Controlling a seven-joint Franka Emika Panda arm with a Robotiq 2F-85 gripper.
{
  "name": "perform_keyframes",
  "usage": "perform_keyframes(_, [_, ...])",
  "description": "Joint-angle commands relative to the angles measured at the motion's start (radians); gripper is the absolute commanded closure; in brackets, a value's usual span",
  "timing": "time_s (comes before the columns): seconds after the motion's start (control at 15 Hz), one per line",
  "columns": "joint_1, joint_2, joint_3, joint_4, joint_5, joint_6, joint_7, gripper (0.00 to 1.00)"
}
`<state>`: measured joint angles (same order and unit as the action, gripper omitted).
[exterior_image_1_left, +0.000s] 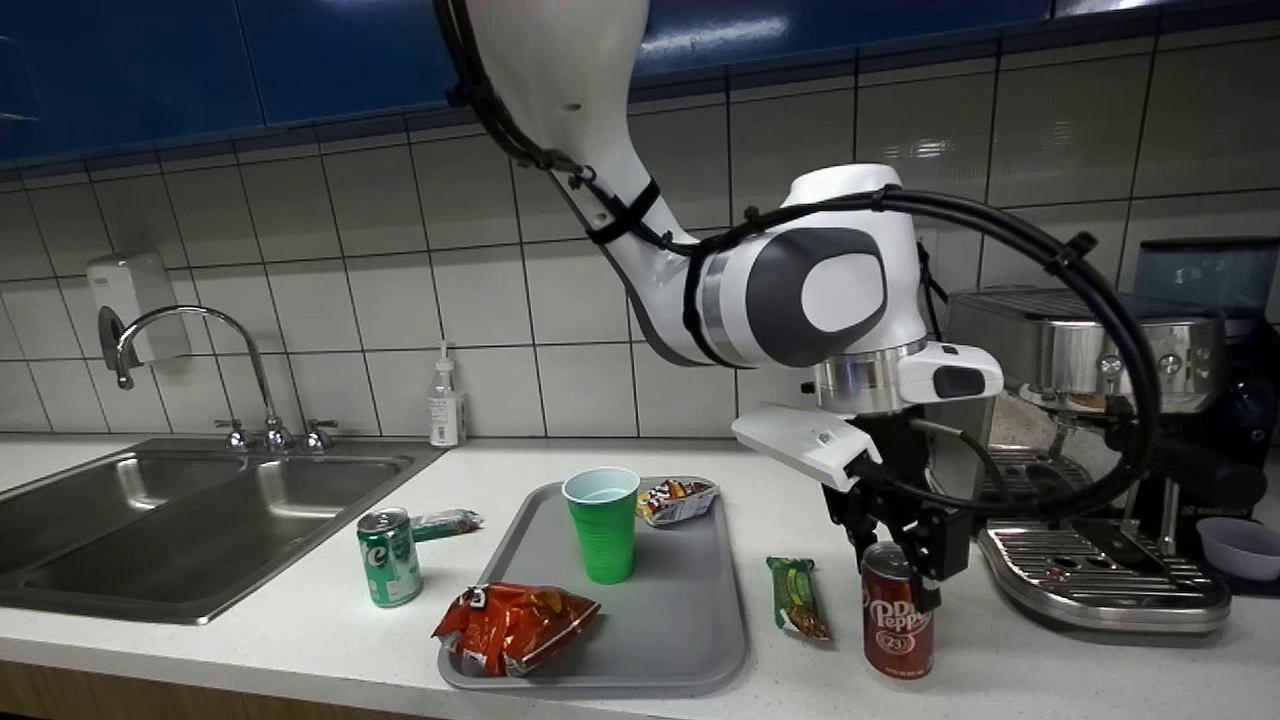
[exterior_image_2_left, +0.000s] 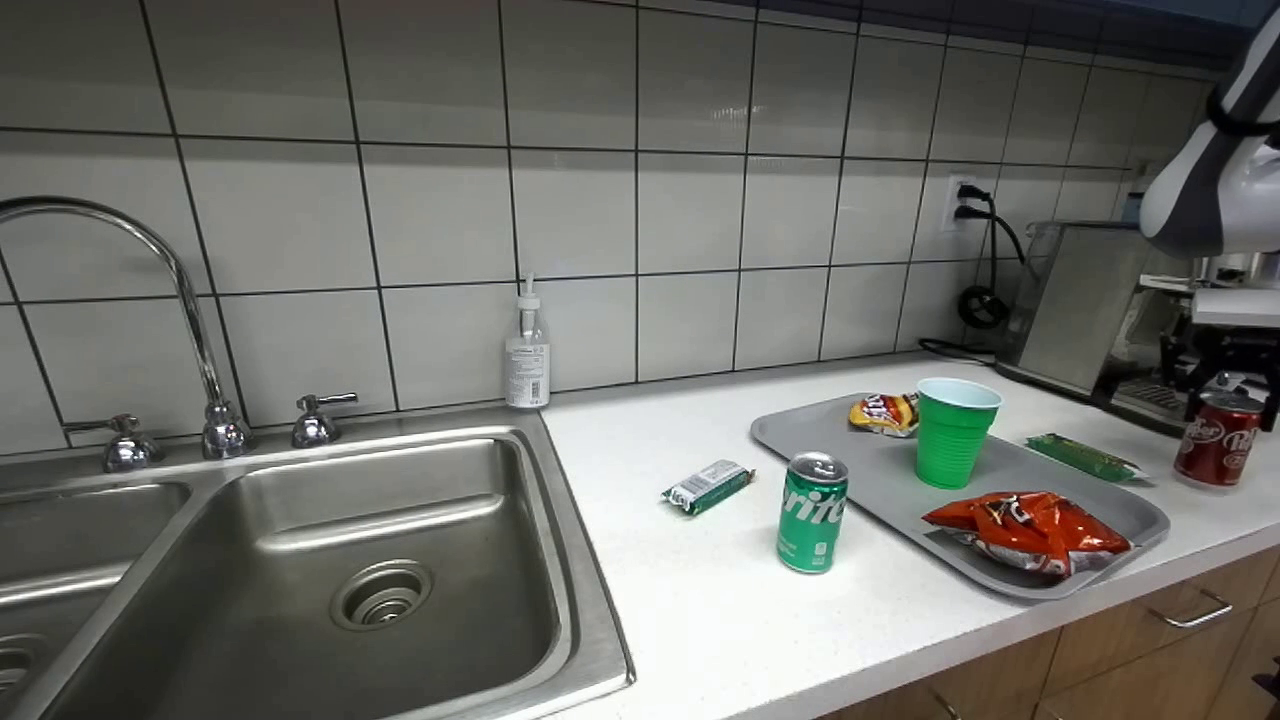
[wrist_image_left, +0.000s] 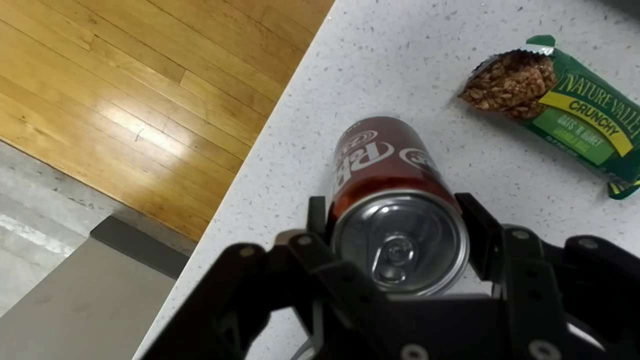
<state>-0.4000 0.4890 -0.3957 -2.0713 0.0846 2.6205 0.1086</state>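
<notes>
1. Dr Pepper (exterior_image_1_left: 893, 625) is the one, upright on the counter (wrist_image_left: 280, 165), near the front edge, its lid facing straight up at you in the wrist view!
2. Down over it points your gripper (wrist_image_left: 392, 215), fingers (wrist_image_left: 316, 215) parted to roughly Dr Pepper's width, one on either side of its upper part. That's snug, and from these views you can't tell whether they press on it.
3. Look just beside it: you have the bar (wrist_image_left: 575, 110), green, reading Nature Valley Crunchy, flat on the counter between Dr Pepper and the tray (exterior_image_1_left: 690, 610).
4. Over to that grey tray, and you see three things aboard: cup (exterior_image_1_left: 605, 540), green, standing upright; bag (exterior_image_1_left: 520, 625), red, sprawled at a front corner; packet (exterior_image_1_left: 677, 500), small, at the back.
5. Past the tray you find Sprite (exterior_image_2_left: 813, 525), upright on the counter, with a wrapper (exterior_image_2_left: 708, 487) lying near it, both between tray and sink (exterior_image_2_left: 583, 600).
6. At the sink's back corner stands your pump bottle (exterior_image_2_left: 527, 370).
7. And back near Dr Pepper, you get the coffee machine (exterior_image_1_left: 1060, 335), all steel, with a black cable (exterior_image_1_left: 1138, 375) looping in front of it in an exterior view.
</notes>
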Motion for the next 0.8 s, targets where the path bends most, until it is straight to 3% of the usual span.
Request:
perform_keyframes(0.0, [-0.028, 0.010, 0.026, 0.035, 0.020, -0.033, -0.009, 0.60])
perform_keyframes(0.27, [-0.031, 0.013, 0.033, 0.029, 0.027, -0.038, -0.015, 0.60])
perform_keyframes(0.33, [-0.029, 0.011, 0.031, 0.027, 0.024, -0.039, -0.013, 0.51])
perform_keyframes(0.4, [-0.028, 0.005, 0.032, 0.024, 0.023, -0.044, -0.015, 0.11])
perform_keyframes(0.6, [-0.016, -0.022, 0.025, 0.012, 0.005, -0.048, -0.021, 0.00])
perform_keyframes(0.73, [-0.004, -0.052, 0.020, -0.001, -0.010, -0.055, -0.027, 0.00])
